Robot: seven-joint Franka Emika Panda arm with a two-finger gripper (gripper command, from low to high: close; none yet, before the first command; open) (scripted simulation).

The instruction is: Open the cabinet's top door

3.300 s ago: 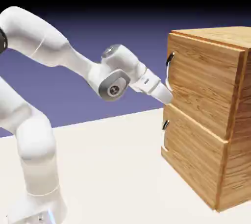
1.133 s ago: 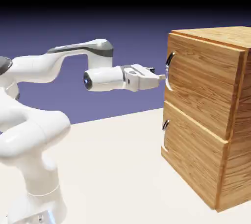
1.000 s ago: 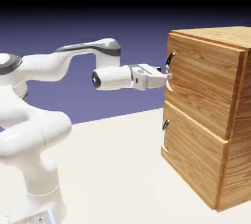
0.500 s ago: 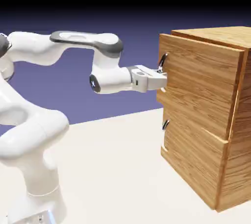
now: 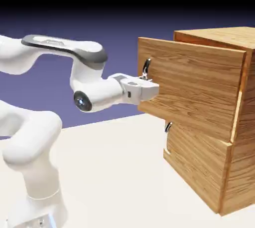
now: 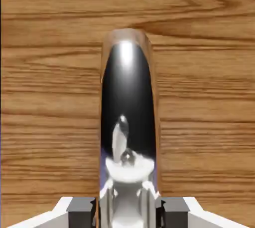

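The gripper (image 5: 151, 90) is clamped on the silver handle (image 6: 128, 122) of the top door (image 5: 191, 90). The door is swung partly out from the cabinet (image 5: 219, 172).

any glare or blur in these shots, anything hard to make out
Hand view: sharp; the door handle is mirror-bright with a white glare spot near its top and reflects the gripper. Exterior view: crisp and evenly lit, the backdrop fading to black at the top; the top door shows clear grain.

The pincer (image 5: 151, 90) grips the handle (image 5: 146, 68); the top door (image 5: 191, 87) stands out from the cabinet (image 5: 219, 167).
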